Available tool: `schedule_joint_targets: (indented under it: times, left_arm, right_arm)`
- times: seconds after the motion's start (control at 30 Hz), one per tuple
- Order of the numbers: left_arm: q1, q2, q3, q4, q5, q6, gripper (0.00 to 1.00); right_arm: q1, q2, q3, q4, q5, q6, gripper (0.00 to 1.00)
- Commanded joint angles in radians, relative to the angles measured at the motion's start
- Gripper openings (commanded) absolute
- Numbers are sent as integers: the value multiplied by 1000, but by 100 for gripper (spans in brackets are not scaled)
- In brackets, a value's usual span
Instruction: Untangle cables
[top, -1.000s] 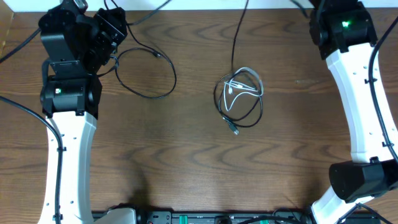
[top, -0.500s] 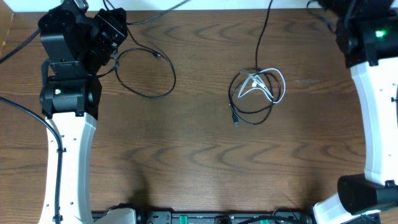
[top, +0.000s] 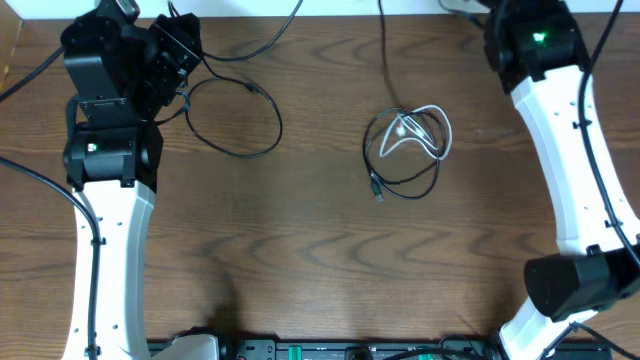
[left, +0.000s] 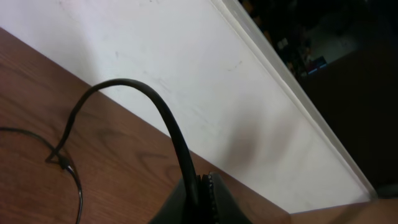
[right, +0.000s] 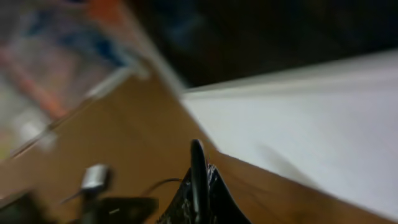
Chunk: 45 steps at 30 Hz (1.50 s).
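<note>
One black cable (top: 240, 118) lies in a wide loop on the table at the upper left. My left gripper (top: 178, 52) is beside it, and in the left wrist view the left gripper (left: 202, 194) is shut on a black cable (left: 168, 118). A white cable (top: 425, 135) and a second black cable (top: 405, 175) lie coiled together at centre right, with a plug end (top: 378, 190) pointing down. A black strand (top: 385, 55) runs from this coil up past the table's back edge. In the right wrist view my right gripper (right: 200, 186) is shut on a black cable (right: 198, 158); that view is blurred.
The left arm (top: 105, 150) stands along the left side and the right arm (top: 565, 130) along the right side. A white wall (left: 205, 81) borders the table's far edge. Thicker arm wires (top: 30, 175) hang near both arms.
The right arm swung right, then back left. The white and black coil slid right with it, then slightly left, and the rising black strand shifted too. The left arm and its loop stayed still.
</note>
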Motion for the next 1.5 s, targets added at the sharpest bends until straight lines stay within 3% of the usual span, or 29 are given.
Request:
schedule_joint_targets:
  times: [0.0,0.2,0.4,0.67,0.8,0.93,1.03,1.13,1.23,1.37,1.47]
  left_arm:
    - [7,-12,20,2,-6,18,8]
    - [7,-12,20,-1,-6,18,7]
    - [7,-12,20,-50,-5,26,7]
    - [-64,2,20,-192,-4,259,8]
    - [-131,27,20,-294,-5,396,17]
    - [-177,60,20,-386,7,480,33]
    - [-198,91,20,-430,97,575,45]
    - [-207,127,20,-455,175,642,47]
    - [-206,160,20,-449,175,650,45]
    - [-202,169,20,-363,176,649,10]
    - [-202,168,20,-270,176,626,7]
  right_arm:
    - [-31,-84,39,46,-134,10,1]
    - [-86,-127,39,2,-108,-1,1]
    - [-85,-119,38,-466,207,-11,1]
    - [-89,-93,38,-647,245,-87,1]
    - [-93,-87,36,-690,259,-118,1]
    - [-104,-82,35,-764,322,-126,1]
    - [-106,-70,35,-795,324,-153,1]
    - [-105,-58,35,-810,323,-177,1]
    - [-106,-47,35,-832,327,-235,1]
    - [-107,-30,35,-897,403,-295,1]
    - [-119,-13,35,-943,463,-317,1]
